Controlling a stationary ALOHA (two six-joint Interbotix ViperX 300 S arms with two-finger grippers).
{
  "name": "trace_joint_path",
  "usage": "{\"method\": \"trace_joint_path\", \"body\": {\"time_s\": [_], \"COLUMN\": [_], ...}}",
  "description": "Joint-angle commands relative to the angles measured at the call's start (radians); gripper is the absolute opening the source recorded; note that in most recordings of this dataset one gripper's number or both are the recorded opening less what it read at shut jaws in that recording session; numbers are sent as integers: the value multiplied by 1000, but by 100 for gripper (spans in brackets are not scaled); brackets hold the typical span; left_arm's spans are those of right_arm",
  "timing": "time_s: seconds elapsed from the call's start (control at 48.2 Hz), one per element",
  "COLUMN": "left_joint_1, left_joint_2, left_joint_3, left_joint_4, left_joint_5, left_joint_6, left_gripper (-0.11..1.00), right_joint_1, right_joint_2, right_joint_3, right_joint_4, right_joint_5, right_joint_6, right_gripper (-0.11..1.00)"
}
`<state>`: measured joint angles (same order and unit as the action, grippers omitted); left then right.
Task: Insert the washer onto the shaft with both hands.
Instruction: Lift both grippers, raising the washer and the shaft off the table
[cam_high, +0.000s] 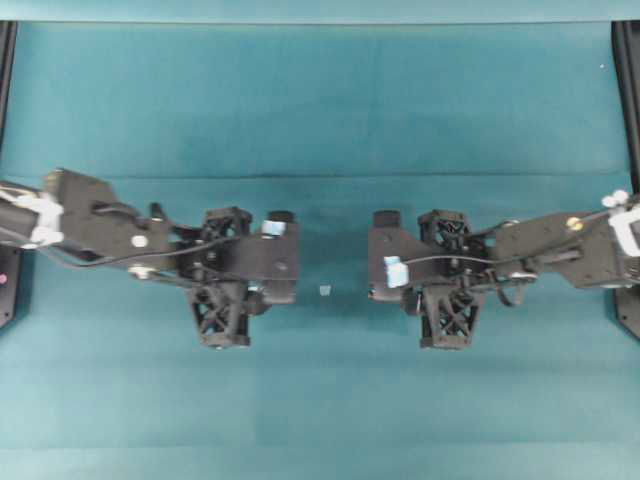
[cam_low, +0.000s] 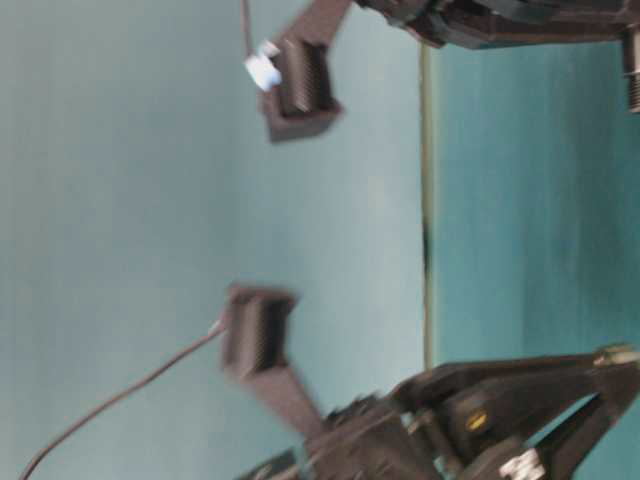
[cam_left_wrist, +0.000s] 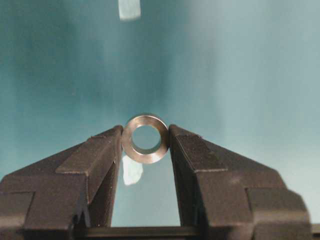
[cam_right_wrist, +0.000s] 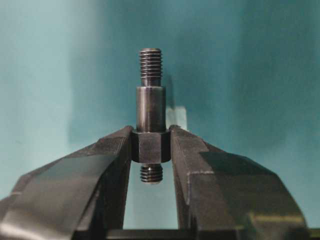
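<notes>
In the left wrist view the washer (cam_left_wrist: 146, 156), a silver ring with an open centre, sits pinched edge-on between the tips of my left gripper (cam_left_wrist: 145, 138), which is shut on it. The right wrist view shows the shaft (cam_right_wrist: 150, 107), dark with threaded ends, standing upright. My right gripper (cam_right_wrist: 150, 146) is shut on its hexagonal collar. From overhead the left gripper (cam_high: 270, 265) and right gripper (cam_high: 390, 265) face each other across a gap, at the same height in the view. Washer and shaft are hidden there under the gripper bodies.
Teal cloth (cam_high: 320, 120) covers the table. A small pale tape scrap (cam_high: 323, 290) lies between the two grippers; scraps also show behind the washer (cam_left_wrist: 131, 170) and the shaft (cam_right_wrist: 178, 116). Black frame posts (cam_high: 628, 100) stand at the side edges.
</notes>
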<state>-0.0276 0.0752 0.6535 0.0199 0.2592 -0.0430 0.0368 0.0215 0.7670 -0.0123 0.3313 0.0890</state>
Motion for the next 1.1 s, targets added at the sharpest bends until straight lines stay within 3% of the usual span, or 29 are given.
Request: {"method": "trace_joint_path", "body": {"time_s": [0.0, 0.228, 0.456, 0.602, 1.079], "left_joint_1": [3, 3, 5, 5, 5], "left_joint_2": [-64, -178, -245, -247, -239], "left_joint_3": [34, 164, 253, 256, 249], "left_joint_4": [2, 2, 0, 2, 0], "left_joint_5": [-60, -322, -572, -606, -660], "left_joint_6": [-2, 0, -17, -17, -17], "left_gripper": [38, 38, 38, 38, 38], "right_joint_1": [-5, -5, -5, -5, -3], "right_joint_2": [-48, -120, -176, -202, -209], "right_joint_3": [11, 77, 158, 202, 233], "right_joint_4": [-2, -2, 11, 38, 38], "right_joint_5": [-43, -179, -434, -540, -588], "right_joint_6": [9, 11, 18, 34, 67], "right_gripper": [0, 0, 0, 0, 0]}}
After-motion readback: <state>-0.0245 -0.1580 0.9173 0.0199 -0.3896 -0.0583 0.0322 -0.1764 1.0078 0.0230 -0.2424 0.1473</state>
